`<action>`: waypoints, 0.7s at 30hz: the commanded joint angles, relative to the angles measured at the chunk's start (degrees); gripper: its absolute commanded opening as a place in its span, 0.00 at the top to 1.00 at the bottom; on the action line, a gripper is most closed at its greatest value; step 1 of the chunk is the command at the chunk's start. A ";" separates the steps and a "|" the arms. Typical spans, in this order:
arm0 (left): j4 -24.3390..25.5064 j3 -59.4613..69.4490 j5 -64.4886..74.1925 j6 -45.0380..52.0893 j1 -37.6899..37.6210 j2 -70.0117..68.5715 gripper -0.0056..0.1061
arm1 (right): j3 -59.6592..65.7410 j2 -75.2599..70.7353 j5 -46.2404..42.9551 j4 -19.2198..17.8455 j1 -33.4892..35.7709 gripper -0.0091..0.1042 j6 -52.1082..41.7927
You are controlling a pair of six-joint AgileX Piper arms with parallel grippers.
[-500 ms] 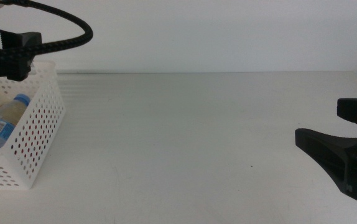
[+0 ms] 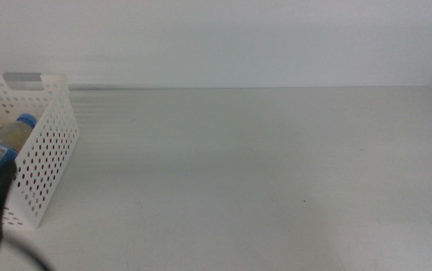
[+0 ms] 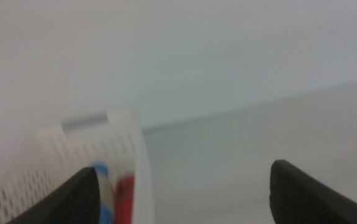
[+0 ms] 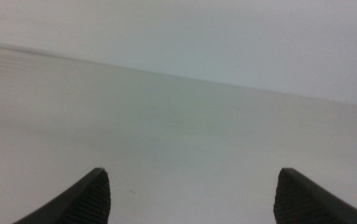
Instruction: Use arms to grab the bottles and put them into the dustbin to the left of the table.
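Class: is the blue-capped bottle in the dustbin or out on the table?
In. The bottle lies on its side inside the dustbin.

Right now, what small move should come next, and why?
Probably none beyond parking both arms: the table shows no bottle, the water bottle and can lie in the dustbin, and both the left gripper and right gripper are open.

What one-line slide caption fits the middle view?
Blue-capped water bottle lies inside the white dustbin at the table's left edge.
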 commanded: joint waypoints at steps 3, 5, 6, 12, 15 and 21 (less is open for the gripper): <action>-1.12 10.26 -3.53 -0.74 -0.19 -10.29 0.14 | 5.82 -8.34 -4.06 -2.45 -5.24 0.30 -0.51; -1.12 14.31 -3.53 -0.74 -0.19 -13.93 0.14 | 8.39 -12.09 -4.06 -3.10 -7.02 0.30 -0.51; -1.12 16.25 -3.53 -0.74 -0.19 -15.81 0.14 | 9.55 -13.85 -4.06 -3.10 -7.60 0.30 -0.51; -0.93 21.16 -1.27 -0.74 -0.19 -24.38 0.14 | 14.87 -20.13 -4.10 -3.10 -9.76 0.30 -0.51; -0.91 21.28 -3.33 -0.74 -0.19 -25.27 0.14 | 17.16 -20.62 -4.24 -3.10 -9.76 0.30 -0.51; -0.82 21.36 -3.50 -0.74 -0.19 -25.27 0.14 | 18.87 -22.89 -2.07 -3.34 -9.76 0.30 -0.51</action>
